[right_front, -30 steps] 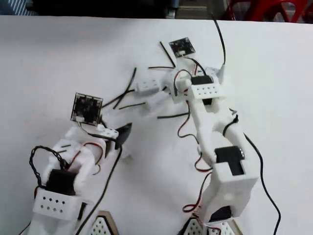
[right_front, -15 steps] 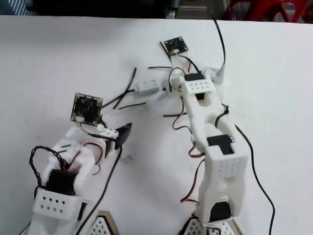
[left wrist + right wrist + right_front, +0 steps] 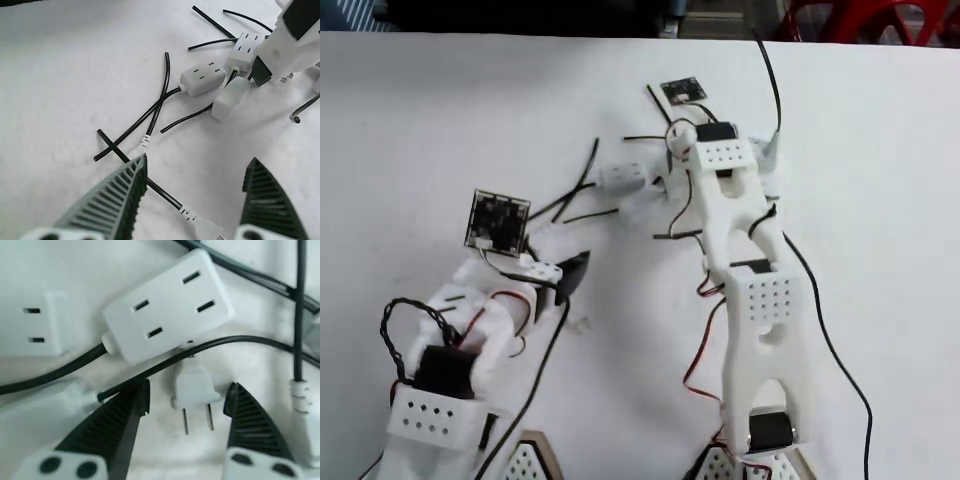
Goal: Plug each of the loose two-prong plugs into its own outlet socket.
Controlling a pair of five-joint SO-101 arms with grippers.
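right claw (image 3: 189, 386) open, its jaws either side of a loose plug (image 3: 194, 382) lying flat on the counter (image 3: 420, 100) toward the far edge. the prongs point away from the socket block (image 3: 170, 305) just beside it, so this looks like a straddle set up to pinch the plug body. left claw (image 3: 198, 160) also open, low over crossed cords (image 3: 150, 107) toward the front-left, a second plug (image 3: 207, 230) by its jaws.

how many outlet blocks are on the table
3, clustered together: first block nearest the crossed cords, second block beside the right arm, third block next to both, slots unseen. More may be hidden under that arm.
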